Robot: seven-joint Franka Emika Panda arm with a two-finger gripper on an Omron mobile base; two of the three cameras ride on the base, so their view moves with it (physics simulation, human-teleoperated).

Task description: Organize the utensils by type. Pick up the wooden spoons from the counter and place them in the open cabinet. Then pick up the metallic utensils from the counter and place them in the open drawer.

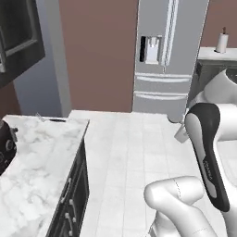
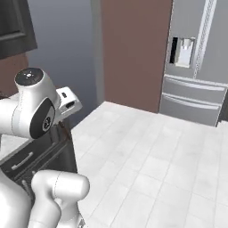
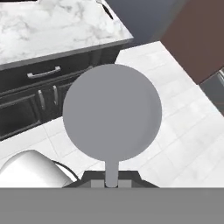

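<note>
My gripper (image 3: 112, 183) is clamped on a metal utensil (image 3: 112, 114): round grey head, short neck pinched between the fingertips, held up over the floor in the hand view. The white marble counter (image 1: 34, 162) sits on the left of the left base view, dark cabinets (image 1: 69, 203) under it, closed fronts with grey handles. At the counter's far edge lies a small dark-handled utensil (image 1: 51, 120); I can't tell its type. The pale tiled floor (image 1: 134, 152) runs to a steel fridge (image 1: 164, 55) at the far wall. Far right, a second counter (image 1: 217, 54) carries a paper towel roll (image 1: 222, 42). Wall is reddish brown (image 1: 99, 51).
</note>
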